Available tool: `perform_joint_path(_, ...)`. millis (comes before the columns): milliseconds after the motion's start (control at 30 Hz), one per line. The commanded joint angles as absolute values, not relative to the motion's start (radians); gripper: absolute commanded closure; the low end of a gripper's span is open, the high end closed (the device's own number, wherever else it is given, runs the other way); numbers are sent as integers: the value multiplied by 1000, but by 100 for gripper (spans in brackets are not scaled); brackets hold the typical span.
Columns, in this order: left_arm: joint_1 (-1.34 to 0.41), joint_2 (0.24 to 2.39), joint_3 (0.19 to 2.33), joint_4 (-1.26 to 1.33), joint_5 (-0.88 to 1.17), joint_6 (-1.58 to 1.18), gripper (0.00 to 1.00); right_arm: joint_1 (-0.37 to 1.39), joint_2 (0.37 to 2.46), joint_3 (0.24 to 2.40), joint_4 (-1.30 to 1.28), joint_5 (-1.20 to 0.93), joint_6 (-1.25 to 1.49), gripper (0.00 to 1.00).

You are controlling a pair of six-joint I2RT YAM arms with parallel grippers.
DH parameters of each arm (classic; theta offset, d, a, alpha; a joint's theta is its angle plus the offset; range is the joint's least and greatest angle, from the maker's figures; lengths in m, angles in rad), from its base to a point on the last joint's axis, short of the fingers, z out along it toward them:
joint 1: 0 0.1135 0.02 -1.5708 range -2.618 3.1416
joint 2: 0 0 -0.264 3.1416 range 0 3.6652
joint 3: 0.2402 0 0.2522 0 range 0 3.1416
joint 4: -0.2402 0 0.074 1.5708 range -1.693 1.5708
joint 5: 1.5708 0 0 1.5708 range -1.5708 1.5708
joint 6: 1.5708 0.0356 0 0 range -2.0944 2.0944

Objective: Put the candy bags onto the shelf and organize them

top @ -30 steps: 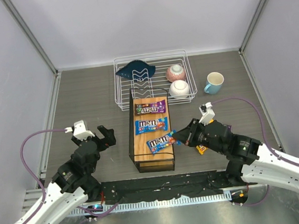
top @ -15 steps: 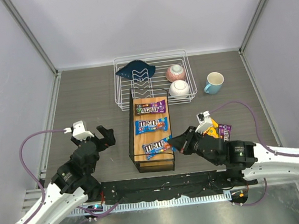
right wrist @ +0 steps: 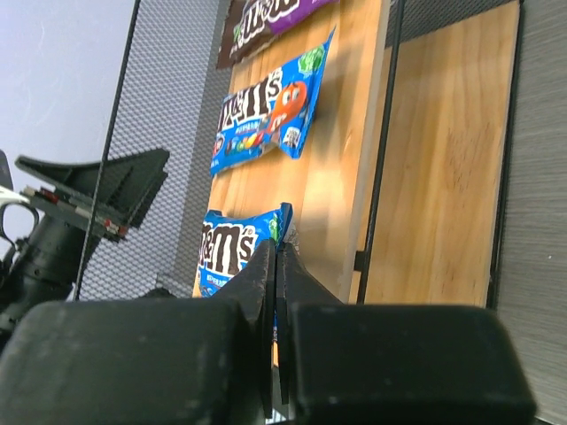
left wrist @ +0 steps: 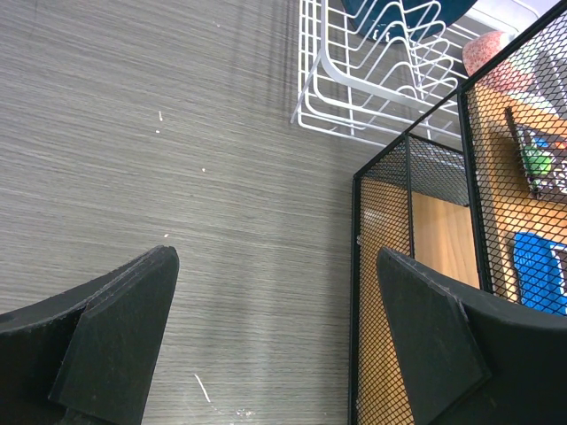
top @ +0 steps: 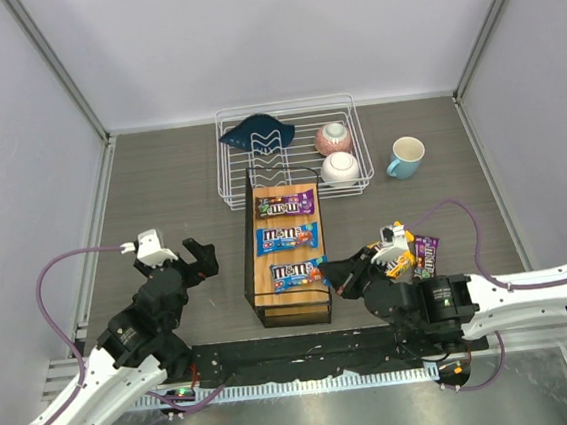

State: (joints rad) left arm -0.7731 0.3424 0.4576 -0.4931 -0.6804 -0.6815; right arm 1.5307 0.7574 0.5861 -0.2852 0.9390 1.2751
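Candy bags [top: 287,237] in a column on the shelf [top: 290,300] at frame centre, long axes left-right, purple bag [top: 285,205] uppermost, right pincer [top: 331,270] pressed together at the right end of the lowest blue bag [top: 297,272], grip unclear, left pincer [left wrist: 275,255] spread, yellow bag [top: 399,262] half-hidden by the right arm.

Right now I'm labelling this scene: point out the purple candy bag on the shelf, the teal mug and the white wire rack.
purple candy bag [top: 285,205], top view, middle of its printed face.
teal mug [top: 408,150], top view, its pale inside.
white wire rack [top: 242,179], top view, bare wires at its left.
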Motion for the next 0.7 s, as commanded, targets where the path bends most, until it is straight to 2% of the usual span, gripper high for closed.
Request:
perform_joint_path(0, -778, 339, 469, -495, -707, -692, 0, 1539, 755, 601, -249, 1094, 1335, 99)
perform_joint_path(667, -779, 336, 466, -495, -706, -693, 0, 1539, 838, 618, -137, 1086, 1296, 99)
